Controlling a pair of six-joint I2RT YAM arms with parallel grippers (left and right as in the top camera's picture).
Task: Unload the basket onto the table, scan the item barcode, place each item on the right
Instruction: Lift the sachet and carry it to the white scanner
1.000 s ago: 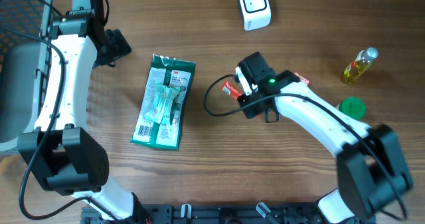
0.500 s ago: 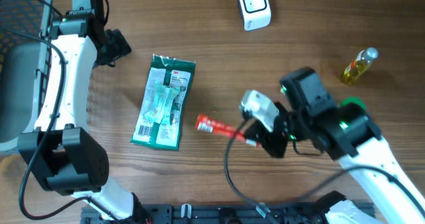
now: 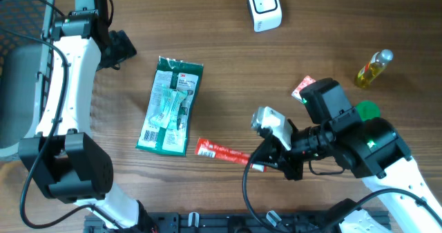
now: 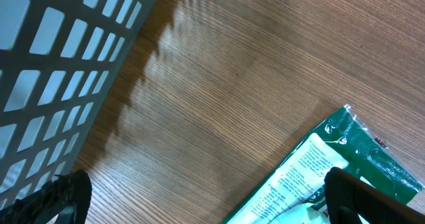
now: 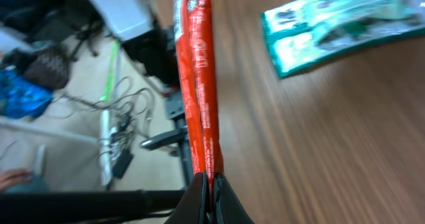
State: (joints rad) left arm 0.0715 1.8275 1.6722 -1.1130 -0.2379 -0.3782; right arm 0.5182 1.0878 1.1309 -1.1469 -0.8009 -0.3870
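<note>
Overhead, the right gripper (image 3: 266, 165) is clamped on one end of the red stick packet (image 3: 222, 152), which juts out just off the lower right corner of the green pouch (image 3: 170, 106). The right wrist view adds what overhead hides: a long, narrow, glossy foil stick squeezed between two dark fingertips (image 5: 189, 207). The pouch lies flat on the wood-grain table (image 3: 228, 60) (shiny film, white printed panel). Up-left of it, the left gripper (image 3: 123, 51) hangs with jaws wide apart. Only its own camera shows the grey lattice basket (image 4: 60, 71) close up. The scanner (image 3: 264, 7), white and boxy, sits well up-right of the pouch.
</note>
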